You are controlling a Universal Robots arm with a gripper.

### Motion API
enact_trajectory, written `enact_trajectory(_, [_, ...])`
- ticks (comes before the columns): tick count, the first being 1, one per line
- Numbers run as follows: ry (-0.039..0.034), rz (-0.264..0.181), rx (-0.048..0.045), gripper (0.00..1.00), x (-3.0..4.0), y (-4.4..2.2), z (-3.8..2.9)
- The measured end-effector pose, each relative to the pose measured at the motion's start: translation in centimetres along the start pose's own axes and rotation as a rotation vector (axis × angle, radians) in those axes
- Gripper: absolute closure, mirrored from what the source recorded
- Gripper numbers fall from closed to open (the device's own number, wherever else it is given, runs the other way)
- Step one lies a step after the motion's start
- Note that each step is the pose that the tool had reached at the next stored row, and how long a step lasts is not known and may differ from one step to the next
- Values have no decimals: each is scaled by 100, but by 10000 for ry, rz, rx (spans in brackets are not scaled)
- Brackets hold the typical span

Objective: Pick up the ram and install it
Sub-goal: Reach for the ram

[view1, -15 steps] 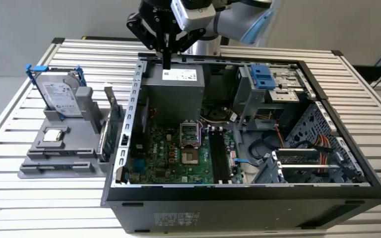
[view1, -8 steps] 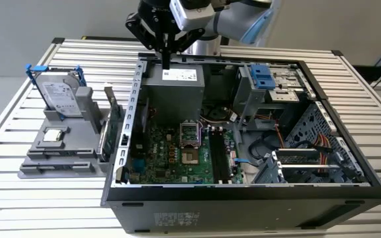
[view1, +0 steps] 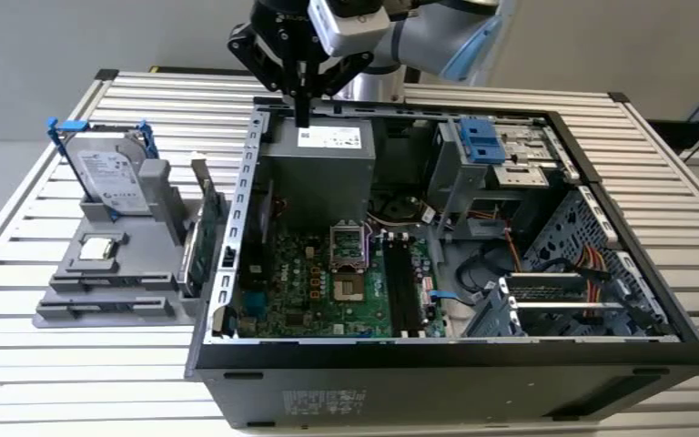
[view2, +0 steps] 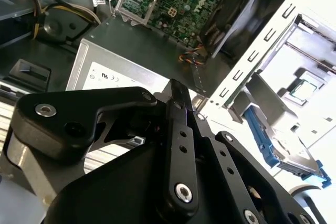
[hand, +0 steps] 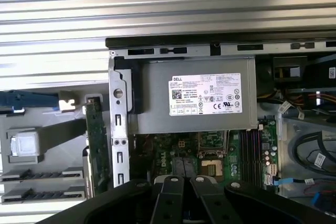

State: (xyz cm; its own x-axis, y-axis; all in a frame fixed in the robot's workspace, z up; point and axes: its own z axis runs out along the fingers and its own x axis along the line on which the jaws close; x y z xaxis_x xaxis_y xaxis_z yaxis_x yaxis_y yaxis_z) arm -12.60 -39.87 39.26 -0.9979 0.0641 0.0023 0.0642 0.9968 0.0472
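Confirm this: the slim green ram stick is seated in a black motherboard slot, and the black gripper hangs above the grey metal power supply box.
Right on the ram. In the exterior view the slim green ram stick is seated in a motherboard slot inside the black case. The black gripper does hang above the grey metal power supply box.

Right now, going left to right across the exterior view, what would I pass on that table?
You'd pass the hard drive in its blue frame → the green expansion card standing in the grey holder → the green motherboard inside the open computer case → the blue-fronted drive bay.
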Motion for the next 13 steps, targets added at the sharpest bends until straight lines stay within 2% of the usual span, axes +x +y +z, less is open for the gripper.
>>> enact_trajectory(7, [0, 1, 0, 100, 13, -1, 1])
enact_trajectory(13, [0, 0, 0, 100, 53, -4, 1])
